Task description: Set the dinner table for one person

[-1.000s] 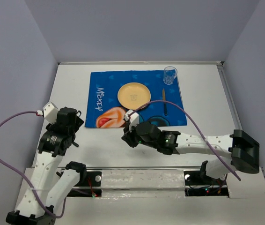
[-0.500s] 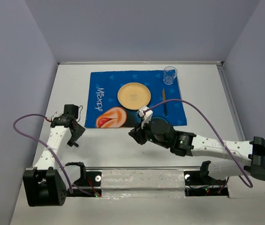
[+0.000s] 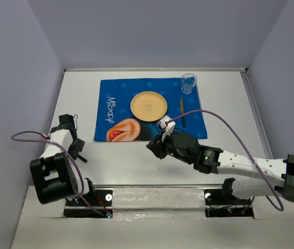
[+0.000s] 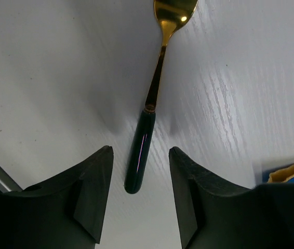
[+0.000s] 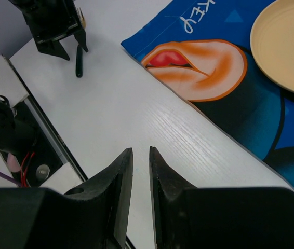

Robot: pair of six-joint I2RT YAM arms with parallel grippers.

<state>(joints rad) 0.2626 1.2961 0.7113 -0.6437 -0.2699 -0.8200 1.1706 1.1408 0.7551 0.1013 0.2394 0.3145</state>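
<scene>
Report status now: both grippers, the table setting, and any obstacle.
Left gripper open, astride spoon handle on the dinner table. Right gripper nearly shut, empty. Plate, glass on mat. No obstacle seen.

White dinner table, blue Mickey mat (far half), spoon near left edge

Setting: robot laboratory test cell, staged as a dining place.

Evidence:
- Plain matte white rectangular tabletop, enclosed on three sides by bare pale grey partition walls.
- Two white-and-black jointed robot arms bolted at the near table edge, left and right, each trailing a loose purple cable.
- Exposed wiring and small lit indicator lamps at the arm bases.
- Household props only: blue cartoon-printed cloth mat, round yellow plate, clear drinking glass, cutlery.
</scene>
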